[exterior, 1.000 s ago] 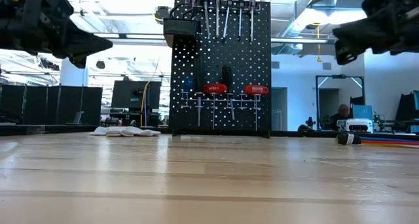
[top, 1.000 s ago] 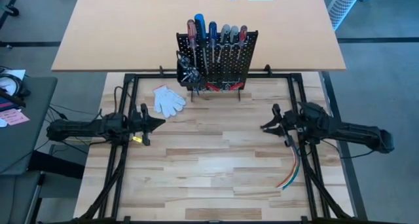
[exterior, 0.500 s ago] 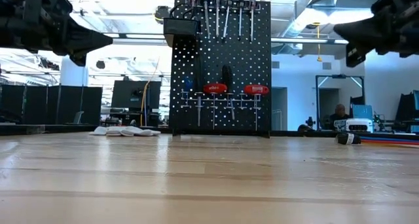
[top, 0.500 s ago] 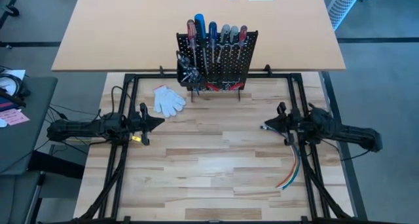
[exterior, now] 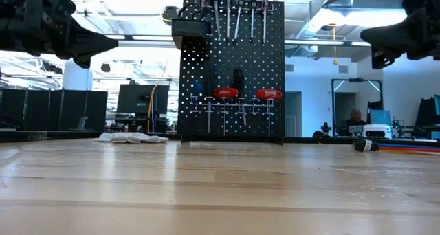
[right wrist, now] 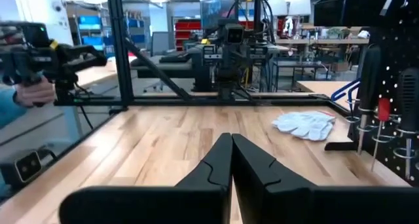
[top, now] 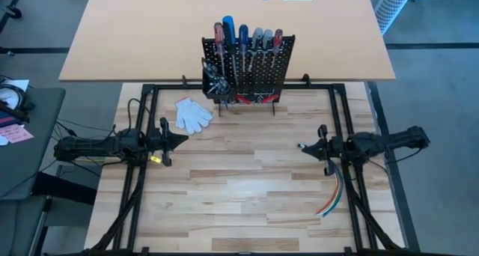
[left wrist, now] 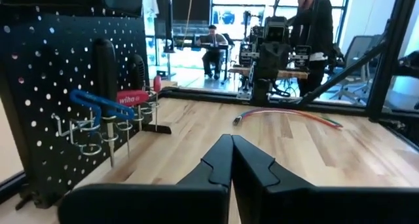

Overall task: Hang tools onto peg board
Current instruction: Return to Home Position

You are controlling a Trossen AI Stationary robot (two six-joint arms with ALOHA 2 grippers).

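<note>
The black peg board (top: 249,69) stands upright at the table's far edge, with several screwdrivers (top: 243,40) hanging along its top row and red-handled tools (exterior: 225,93) on its lower hooks. A small black bin (top: 211,82) sits on its left side. My left gripper (top: 185,141) is shut and empty, held above the table's left part. My right gripper (top: 301,147) is shut and empty, above the table's right part. Both grippers point toward the table's middle.
A pair of white gloves (top: 193,114) lies left of the peg board. A bundle of coloured wires (top: 333,192) lies near the table's right edge. A person (left wrist: 314,34) stands in the room beyond the table, and a hand (right wrist: 33,93) holds a device at the side.
My right arm has drawn back toward the table's right edge and stretched out lower and flatter, its gripper closing and shifting slightly toward the near edge.
</note>
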